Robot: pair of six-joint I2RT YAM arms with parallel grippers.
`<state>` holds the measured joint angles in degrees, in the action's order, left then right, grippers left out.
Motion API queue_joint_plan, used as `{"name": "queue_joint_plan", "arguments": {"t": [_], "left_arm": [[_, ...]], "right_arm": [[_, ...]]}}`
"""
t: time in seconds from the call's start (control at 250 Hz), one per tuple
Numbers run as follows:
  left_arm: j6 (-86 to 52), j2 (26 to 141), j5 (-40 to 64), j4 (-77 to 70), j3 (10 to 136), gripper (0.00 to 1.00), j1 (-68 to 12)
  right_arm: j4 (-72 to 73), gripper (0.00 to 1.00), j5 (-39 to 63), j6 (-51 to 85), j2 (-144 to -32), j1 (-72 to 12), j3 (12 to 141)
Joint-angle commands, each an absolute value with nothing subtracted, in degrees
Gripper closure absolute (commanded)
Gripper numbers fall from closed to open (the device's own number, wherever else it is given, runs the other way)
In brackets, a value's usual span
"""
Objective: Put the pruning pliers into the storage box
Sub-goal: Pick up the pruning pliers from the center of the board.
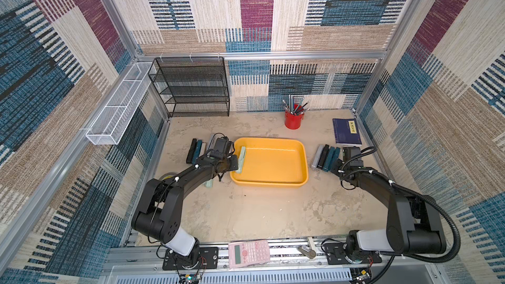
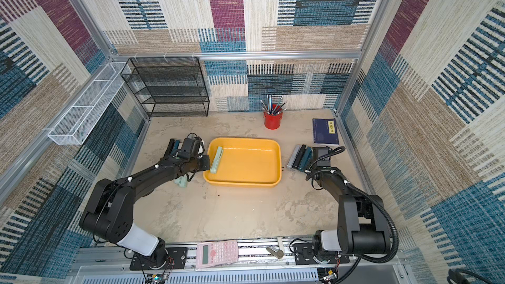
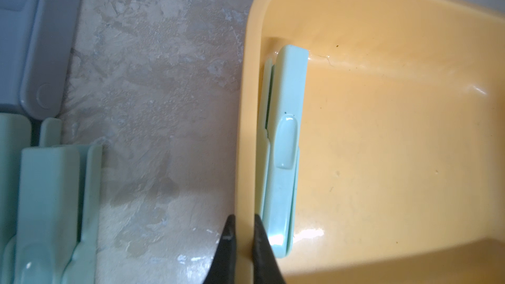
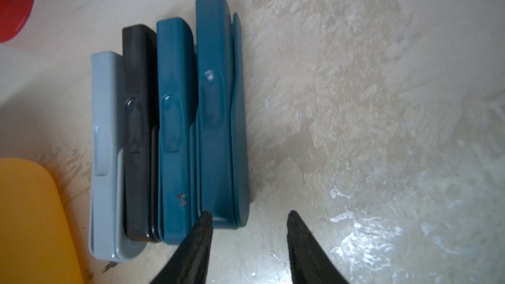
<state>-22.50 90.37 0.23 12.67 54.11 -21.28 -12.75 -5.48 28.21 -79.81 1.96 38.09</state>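
With the left gripper (image 3: 244, 218), sets the jaws almost together astride the side rim of the storage box (image 3: 382, 132) — impossible to tell whether pinching that rim or just above it — and grips no pliers, one mint green pruning pliers (image 3: 284, 146) lying inside the box along that wall. With the right gripper (image 4: 250, 219), hangs part open and empty over the table (image 4: 382, 105), one fingertip at the near end of the outer teal pliers (image 4: 218, 105) in a close row of four (image 1: 325, 158) to the right of the box. Leaves more pliers (image 1: 192, 151) on the table by the left arm.
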Motion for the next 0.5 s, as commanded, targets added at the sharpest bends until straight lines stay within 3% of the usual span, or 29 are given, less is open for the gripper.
{"name": "queue_joint_plan", "arguments": {"t": [0.0,0.496], "left_arm": [[-20.57,90.00,0.14,11.94,53.76,1.00,-21.27],[-20.36,91.66,0.43,12.12,55.02,1.00,-21.27]], "right_arm": [[-9.61,0.54,-3.51,26.53,-80.52,2.11,38.08],[-6.78,0.52,-1.14,24.69,-83.07,2.05,37.26]]}}
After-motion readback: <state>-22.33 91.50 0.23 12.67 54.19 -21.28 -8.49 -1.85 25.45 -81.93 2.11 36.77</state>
